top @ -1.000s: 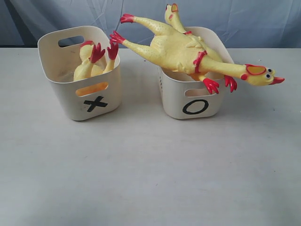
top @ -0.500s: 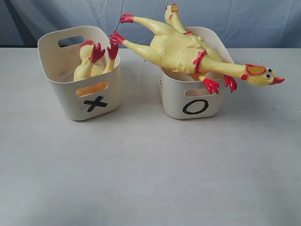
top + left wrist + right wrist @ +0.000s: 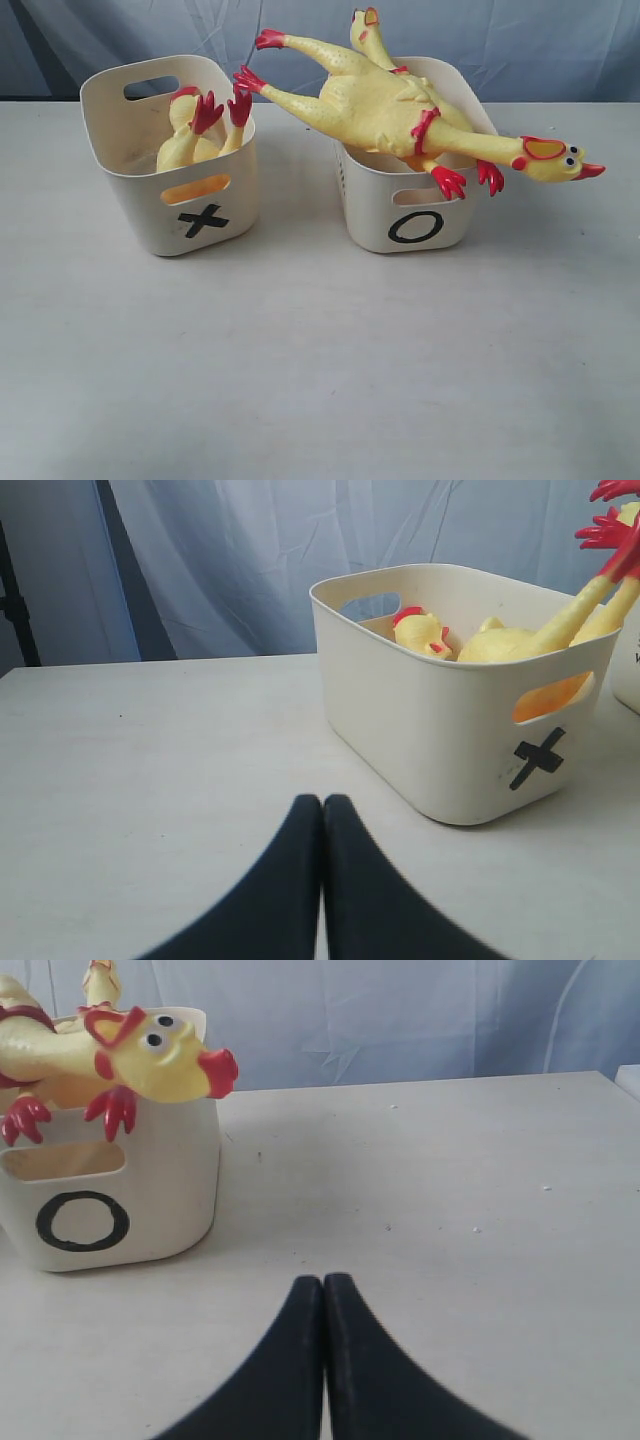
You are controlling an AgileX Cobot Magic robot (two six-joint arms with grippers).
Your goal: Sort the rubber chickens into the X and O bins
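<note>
The X bin [image 3: 140, 170] stands at the left. It holds a chicken with red feet up and its head showing [image 3: 422, 635]. The O bin [image 3: 375, 205] stands at the right. One long whole chicken [image 3: 390, 110] lies across its rim, head [image 3: 555, 160] hanging out to the right. A second long chicken [image 3: 370, 35] pokes up behind it. My left gripper [image 3: 322, 802] is shut and empty, well above the table short of the X bin [image 3: 440, 720]. Short of the O bin [image 3: 110, 1200], my right gripper [image 3: 323, 1280] is shut and empty. Neither arm shows in the exterior view.
A pale table [image 3: 320, 360] carries both bins near its far edge. A blue-grey curtain [image 3: 520, 40] hangs behind. A dark stand [image 3: 12, 600] shows at the table's far side in the left wrist view.
</note>
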